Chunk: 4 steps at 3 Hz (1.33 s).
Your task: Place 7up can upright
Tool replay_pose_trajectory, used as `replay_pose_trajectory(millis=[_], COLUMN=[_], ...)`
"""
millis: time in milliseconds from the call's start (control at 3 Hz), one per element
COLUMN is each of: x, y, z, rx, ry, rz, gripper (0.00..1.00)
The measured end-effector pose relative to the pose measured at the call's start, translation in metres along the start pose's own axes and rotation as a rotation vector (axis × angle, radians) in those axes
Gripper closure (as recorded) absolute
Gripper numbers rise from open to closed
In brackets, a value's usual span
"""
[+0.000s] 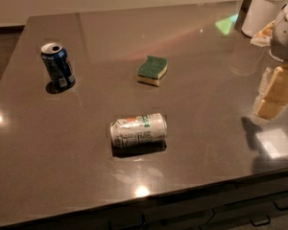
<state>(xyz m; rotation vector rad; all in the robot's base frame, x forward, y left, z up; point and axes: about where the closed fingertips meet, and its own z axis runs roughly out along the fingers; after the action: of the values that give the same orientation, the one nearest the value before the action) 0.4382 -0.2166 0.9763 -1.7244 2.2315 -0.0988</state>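
Observation:
The 7up can (138,131) lies on its side near the middle of the dark table (48,166), silver-white with green and red marks and its top facing left. My gripper (269,102) hangs at the right edge of the view, well above the table. It is well to the right of the can, apart from it, and holds nothing that I can see.
A blue can (58,66) stands upright at the back left. A green and yellow sponge (152,70) lies behind the 7up can. A white container (265,8) stands at the back right corner. The table's front edge runs close below the can.

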Motion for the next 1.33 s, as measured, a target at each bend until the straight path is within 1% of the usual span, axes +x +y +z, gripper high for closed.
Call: replay_pose_trajectory(millis=[333, 667, 1000, 1333], x=[0.0, -0.017, -0.049, -0.08], y=[0.0, 0.0, 0.004, 0.014], z=[0.0, 0.004, 0.017, 0.033], rx=[0.0, -0.006, -0.018, -0.031], ry=[0.0, 0.002, -0.003, 0.006], rz=[-0.001, -0.048, -0.133, -0.219], gripper=[0.0, 0.0, 0.0, 0.0])
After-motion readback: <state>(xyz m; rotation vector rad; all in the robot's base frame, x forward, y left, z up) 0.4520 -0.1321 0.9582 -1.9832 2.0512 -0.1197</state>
